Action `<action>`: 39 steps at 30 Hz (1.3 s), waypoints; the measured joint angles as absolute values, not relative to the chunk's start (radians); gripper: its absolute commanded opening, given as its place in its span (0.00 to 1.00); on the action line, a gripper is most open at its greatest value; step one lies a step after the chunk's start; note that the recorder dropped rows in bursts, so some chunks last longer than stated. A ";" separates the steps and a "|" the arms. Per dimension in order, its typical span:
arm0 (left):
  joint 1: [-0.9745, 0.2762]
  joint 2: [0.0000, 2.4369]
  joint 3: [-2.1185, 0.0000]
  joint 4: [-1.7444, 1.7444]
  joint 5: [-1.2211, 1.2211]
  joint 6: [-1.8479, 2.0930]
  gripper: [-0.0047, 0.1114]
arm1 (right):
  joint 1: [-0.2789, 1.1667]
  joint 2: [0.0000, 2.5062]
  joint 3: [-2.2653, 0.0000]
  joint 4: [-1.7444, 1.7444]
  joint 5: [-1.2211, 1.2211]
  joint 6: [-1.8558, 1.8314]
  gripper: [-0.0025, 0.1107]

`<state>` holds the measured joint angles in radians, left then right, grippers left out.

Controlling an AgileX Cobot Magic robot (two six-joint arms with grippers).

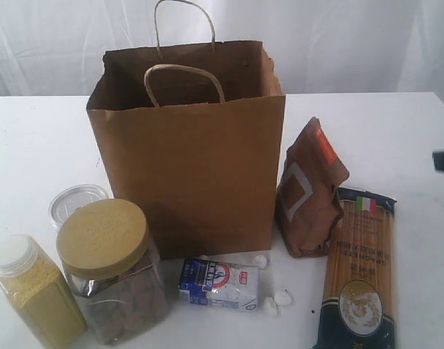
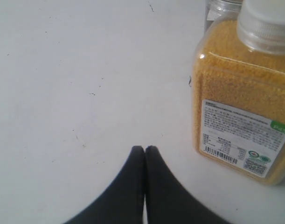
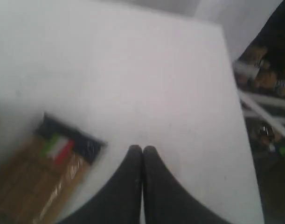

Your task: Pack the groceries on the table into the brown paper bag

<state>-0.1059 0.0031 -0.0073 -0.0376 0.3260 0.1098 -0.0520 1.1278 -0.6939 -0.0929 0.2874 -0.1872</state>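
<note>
Left gripper (image 2: 144,148): we are logging its two dark fingers pressed tip to tip, gripping nothing, over bare table (image 1: 33,145); the yellow-grain container (image 2: 245,93) is standing near it.
Right gripper (image 3: 142,148): we are logging the fingers meeting with nothing between them, also over bare tabletop; the flag-marked end of the long spaghetti pack (image 3: 35,182) is lying near it.
Brown paper bag (image 1: 192,167): we are taking this as our landmark; it is standing upright and open-mouthed in the middle of the table, both loop handles raised. We cannot tell whether anything is inside.
Yellow-grain container: we are placing it furthest out from the bag's left front corner, upright, white cap on.
Tan-lidded clear jar (image 1: 112,269): we are placing it between that container and the bag's left front corner, upright, lid on.
Small clear-lidded can (image 1: 76,200): we are placing it just left of the bag, partly hidden behind the jar.
Blue-white pouch (image 1: 218,283): we are finding it lying flat in front of the bag, with small white crumbs (image 1: 282,297) beside it.
Brown pouch with orange label (image 1: 309,193): we are finding it upright just beside the bag's right side.
Long spaghetti pack: we are finding it lying flat, right of the bag, beyond the brown pouch.
</note>
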 measured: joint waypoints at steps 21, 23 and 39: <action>-0.106 0.003 -0.007 -0.038 0.326 0.111 0.04 | -0.052 1.111 -0.821 0.378 1.070 -0.445 0.02; -0.106 0.003 -0.007 -0.038 0.326 0.111 0.04 | -0.050 1.110 -0.823 0.424 1.108 -0.455 0.02; -0.106 0.003 -0.007 -0.038 0.326 0.111 0.04 | 0.374 1.136 -0.824 0.377 1.216 -0.429 0.02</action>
<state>-0.1059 0.0031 -0.0073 -0.0376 0.3260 0.1106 0.3743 1.1363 -0.8245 0.3770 1.2156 -0.4292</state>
